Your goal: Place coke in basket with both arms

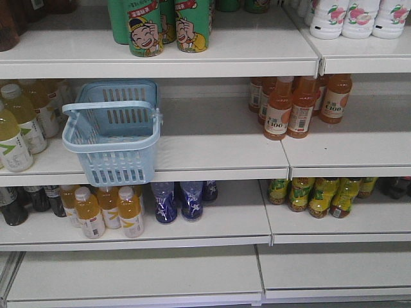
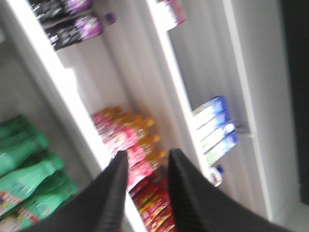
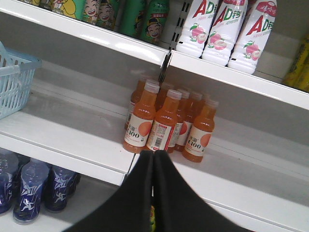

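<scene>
The light blue basket [image 1: 119, 168] stands on the middle shelf at the left, overhanging the shelf's front edge, with its handle [image 1: 109, 115] tipped forward. Its corner also shows in the right wrist view, basket [image 3: 14, 82]. No coke can be made out for sure. The left wrist view is blurred; my left gripper [image 2: 147, 153] is open and empty, in front of red-labelled items [image 2: 157, 208] too blurred to name. My right gripper [image 3: 153, 153] is shut on nothing, in front of the shelf edge below the orange bottles [image 3: 166, 123]. Neither arm shows in the front view.
Orange drink bottles [image 1: 298, 102] stand right of the basket, yellow tea bottles [image 1: 19, 122] on its left. Below are dark bottles with white labels [image 1: 13, 205], orange juice [image 1: 106, 208], blue bottles [image 1: 180, 200] and yellow-green bottles [image 1: 321, 196]. Green cans [image 1: 167, 25] and white bottles [image 1: 353, 16] fill the top shelf.
</scene>
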Tool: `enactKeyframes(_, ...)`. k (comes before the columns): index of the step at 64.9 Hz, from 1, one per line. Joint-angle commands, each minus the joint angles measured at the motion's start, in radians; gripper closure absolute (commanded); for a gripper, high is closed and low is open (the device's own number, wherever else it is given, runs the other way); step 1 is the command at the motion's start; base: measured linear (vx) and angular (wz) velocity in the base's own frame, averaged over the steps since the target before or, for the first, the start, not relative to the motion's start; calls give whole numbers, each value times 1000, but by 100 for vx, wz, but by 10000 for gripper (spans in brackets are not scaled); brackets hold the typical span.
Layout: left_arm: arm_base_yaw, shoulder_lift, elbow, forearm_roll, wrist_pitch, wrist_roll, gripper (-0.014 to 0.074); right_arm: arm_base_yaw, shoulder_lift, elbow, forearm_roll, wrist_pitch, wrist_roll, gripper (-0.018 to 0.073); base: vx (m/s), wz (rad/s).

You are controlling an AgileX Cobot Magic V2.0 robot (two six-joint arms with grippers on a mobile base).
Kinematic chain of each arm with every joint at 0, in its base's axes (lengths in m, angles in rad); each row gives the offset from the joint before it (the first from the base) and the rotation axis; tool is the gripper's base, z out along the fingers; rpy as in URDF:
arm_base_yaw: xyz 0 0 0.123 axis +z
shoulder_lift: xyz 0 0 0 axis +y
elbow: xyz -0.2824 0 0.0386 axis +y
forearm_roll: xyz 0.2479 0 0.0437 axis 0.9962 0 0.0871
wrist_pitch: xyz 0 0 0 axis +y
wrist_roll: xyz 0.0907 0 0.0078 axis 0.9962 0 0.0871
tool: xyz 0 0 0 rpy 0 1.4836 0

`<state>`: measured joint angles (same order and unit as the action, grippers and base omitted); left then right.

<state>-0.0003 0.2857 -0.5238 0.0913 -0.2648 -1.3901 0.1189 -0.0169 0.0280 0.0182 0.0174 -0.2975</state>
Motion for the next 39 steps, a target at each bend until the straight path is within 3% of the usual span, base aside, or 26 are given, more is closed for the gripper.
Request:
enactKeyframes(1, -7, 112, -29, 103, -69, -120, 222, -8, -10, 13, -7, -73, -8, 568, 0, 0)
enactKeyframes(8, -7, 234, -29, 189, -113, -199, 94, -8, -10, 13, -7, -73, -8, 568, 0, 0)
enactKeyframes(13, -7, 332, -29, 246, -133, -264, 56, -8, -10, 13, -7, -73, -8, 568, 0, 0)
enactKeyframes(28, -7, 624, -29, 382, -339, -461, 52, -8, -10, 13, -7, -73, -8, 568, 0, 0)
enactKeyframes(39, -6, 837, -29, 400, -482, -501, 52, -8, -10, 13, -7, -73, -8, 568, 0, 0)
